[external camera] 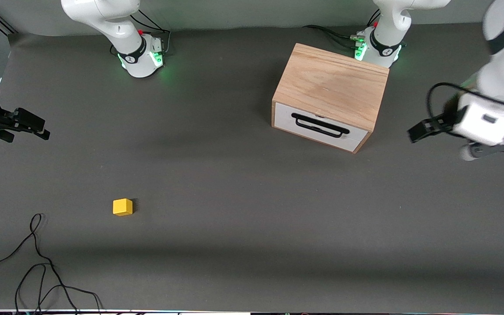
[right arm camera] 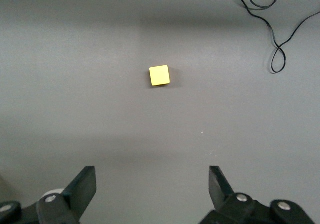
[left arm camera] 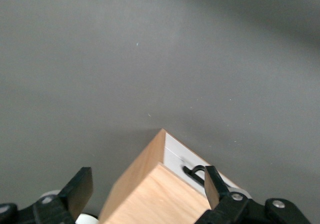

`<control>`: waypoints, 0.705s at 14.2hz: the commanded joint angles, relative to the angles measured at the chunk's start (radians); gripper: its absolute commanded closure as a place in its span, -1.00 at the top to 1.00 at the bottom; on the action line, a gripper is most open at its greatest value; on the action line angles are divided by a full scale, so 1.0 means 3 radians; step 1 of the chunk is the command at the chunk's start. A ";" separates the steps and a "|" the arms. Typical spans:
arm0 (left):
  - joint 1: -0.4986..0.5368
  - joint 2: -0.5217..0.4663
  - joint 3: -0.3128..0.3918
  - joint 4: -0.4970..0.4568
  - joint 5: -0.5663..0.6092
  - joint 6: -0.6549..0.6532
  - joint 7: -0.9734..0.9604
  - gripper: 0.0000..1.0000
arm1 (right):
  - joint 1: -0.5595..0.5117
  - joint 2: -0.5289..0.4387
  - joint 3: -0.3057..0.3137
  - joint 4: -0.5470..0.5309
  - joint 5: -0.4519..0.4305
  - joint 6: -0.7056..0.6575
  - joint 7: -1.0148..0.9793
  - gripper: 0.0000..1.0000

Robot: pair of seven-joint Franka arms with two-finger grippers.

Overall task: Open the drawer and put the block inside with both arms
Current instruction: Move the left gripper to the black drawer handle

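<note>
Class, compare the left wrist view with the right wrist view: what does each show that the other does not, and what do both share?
Only the left wrist view shows the wooden cabinet, with a corner of the closed drawer and its black handle. Only the right wrist view shows the yellow block and a loose black cable. Both share the grey table and their own gripper's open, empty jaws.

Block (right arm camera: 159, 75) (yellow) under spread hand (right arm camera: 152, 189).
</note>
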 commanded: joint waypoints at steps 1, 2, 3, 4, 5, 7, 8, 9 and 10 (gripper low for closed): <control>-0.0243 0.0178 0.0035 0.0009 -0.0024 -0.0010 -0.0916 0.99 | -0.0029 0.0000 0.0035 0.0027 -0.0073 -0.0027 0.0070 1.00; -0.0320 0.0260 0.0029 0.0009 -0.0024 0.0015 -0.1239 0.99 | -0.0029 0.0000 0.0035 0.0022 -0.0073 -0.0027 0.0070 1.00; -0.0376 0.0347 0.0029 0.0024 -0.0079 0.0025 -0.1520 0.99 | -0.0029 0.0000 0.0035 0.0022 -0.0073 -0.0027 0.0070 1.00; -0.0397 0.0398 0.0029 0.0024 -0.0201 0.0051 -0.1756 0.99 | -0.0039 0.0000 0.0060 0.0022 -0.0073 -0.0027 0.0070 1.00; -0.0397 0.0455 0.0029 0.0024 -0.0334 0.0081 -0.1930 0.99 | -0.0085 -0.0005 0.0116 0.0022 -0.0073 -0.0027 0.0070 1.00; -0.0392 0.0542 0.0029 0.0024 -0.0514 0.0138 -0.2166 0.99 | -0.0208 -0.0010 0.0264 0.0022 -0.0078 -0.0027 0.0070 1.00; -0.0402 0.0557 0.0029 0.0004 -0.0550 0.0194 -0.2274 0.99 | -0.0208 -0.0010 0.0270 0.0022 -0.0078 -0.0027 0.0070 1.00; -0.0433 0.0618 0.0024 0.0004 -0.0550 0.0230 -0.2396 0.99 | -0.0203 0.0000 0.0265 0.0022 -0.0078 -0.0027 0.0070 1.00; -0.0504 0.0659 0.0019 0.0004 -0.0550 0.0250 -0.2534 0.99 | -0.0193 0.0005 0.0265 0.0022 -0.0078 -0.0027 0.0070 1.00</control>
